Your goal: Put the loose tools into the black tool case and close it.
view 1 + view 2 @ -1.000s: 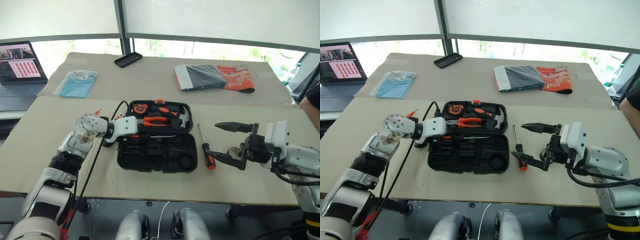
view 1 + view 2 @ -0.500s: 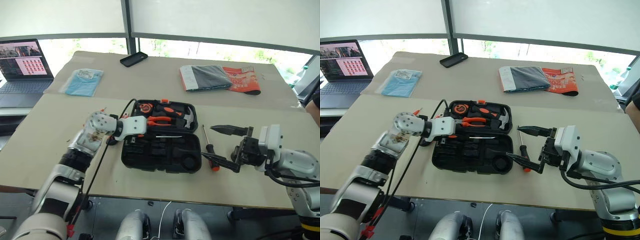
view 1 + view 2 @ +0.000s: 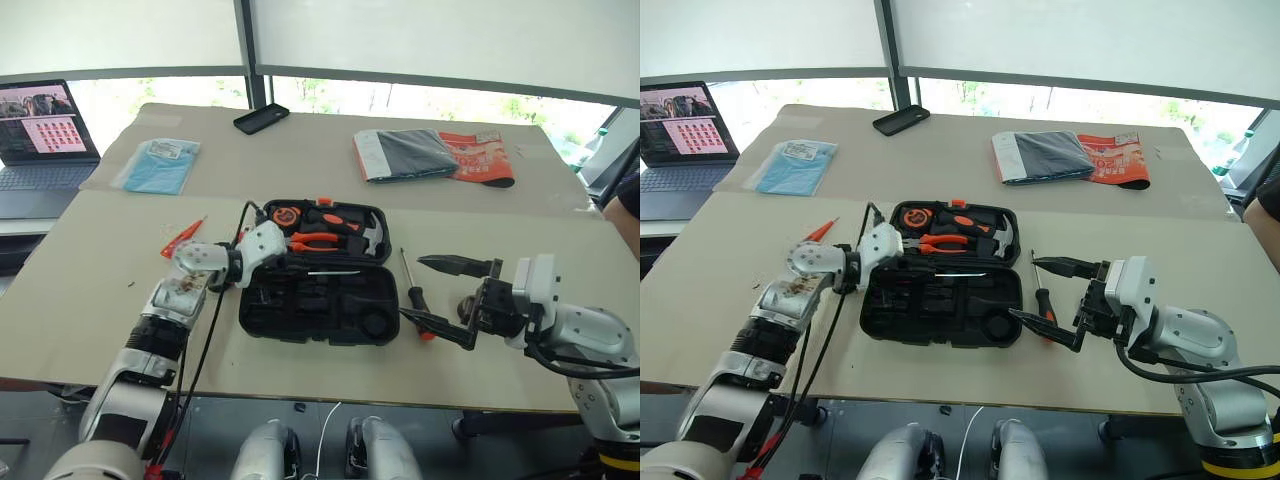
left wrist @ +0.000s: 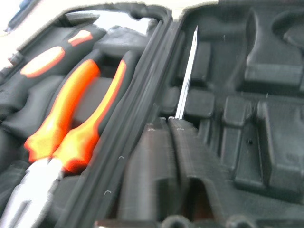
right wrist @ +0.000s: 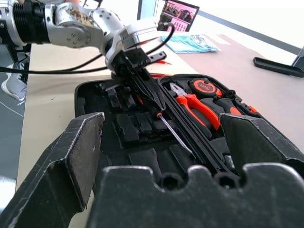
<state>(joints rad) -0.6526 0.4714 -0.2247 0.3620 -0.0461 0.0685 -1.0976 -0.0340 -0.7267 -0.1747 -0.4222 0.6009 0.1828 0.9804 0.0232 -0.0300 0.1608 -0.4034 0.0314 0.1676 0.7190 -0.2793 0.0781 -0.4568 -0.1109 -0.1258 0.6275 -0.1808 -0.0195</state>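
On a tan table (image 3: 90, 300) by the window, the tool case (image 3: 318, 300) lies open. The left claw (image 5: 151, 102), fingers pressed together, is right at the handle of a slim screwdriver (image 5: 175, 135) lying along the case's hinge. The right claw (image 3: 440, 292) gapes wide, with another screwdriver (image 3: 412, 293) on the table just beneath it.

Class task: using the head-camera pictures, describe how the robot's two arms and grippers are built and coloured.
Both arms have silver-white and grey rounded shells with black joint sections. A black cable runs loose along the left arm, with a red lead low beside it. The left gripper has two slim black fingers; the right gripper has long, pointed black fingers on a white block.
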